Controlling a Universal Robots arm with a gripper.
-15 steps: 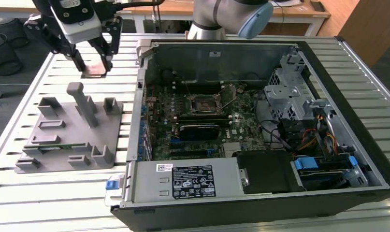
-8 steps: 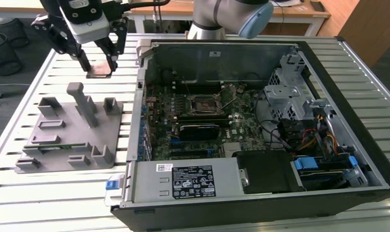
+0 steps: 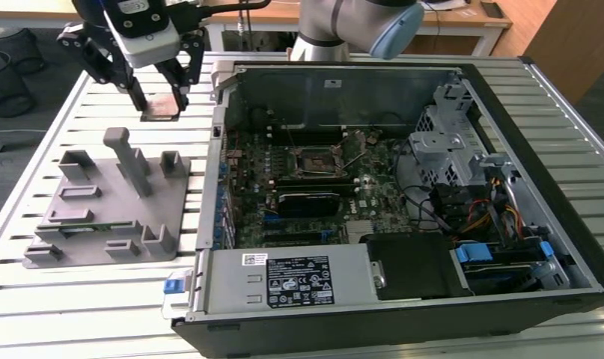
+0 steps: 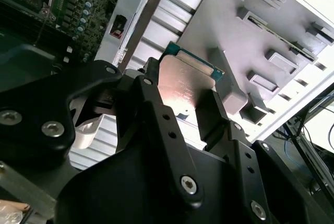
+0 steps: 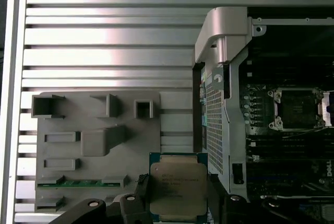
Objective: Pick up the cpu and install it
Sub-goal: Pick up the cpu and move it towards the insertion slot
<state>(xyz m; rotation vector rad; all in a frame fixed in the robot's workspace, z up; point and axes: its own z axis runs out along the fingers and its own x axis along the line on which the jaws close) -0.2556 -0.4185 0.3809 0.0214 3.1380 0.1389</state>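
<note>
Gripper (image 3: 160, 101) of a single robot arm clamped on the cpu (image 3: 163, 112), a flat square chip with a silvery metal top plate and a thin green board edge. Two black fingers (image 4: 211, 117) press on opposite edges of the chip, leaving its top plate bare. The chip hangs in the air above the slatted metal table (image 3: 122, 314) and touches nothing else. In the exterior view it sits beyond a grey plastic fixture (image 3: 112, 202) and to the exterior view's left of an open computer case (image 3: 581, 187). In the first wrist view the chip lies level, just beside the case's perforated side wall (image 5: 216, 104). The empty square processor socket (image 3: 316, 161) sits on the motherboard inside the case, well apart from the chip.

The step in hand looks like carrying the chip across to the socket. Doing it well likely means holding the chip level and gripping only its edges. It should also pass high enough to clear the case wall. The chip's corners need to line up squarely with the socket frame. Whether the socket's retaining frame is lifted is hard to tell.
</note>
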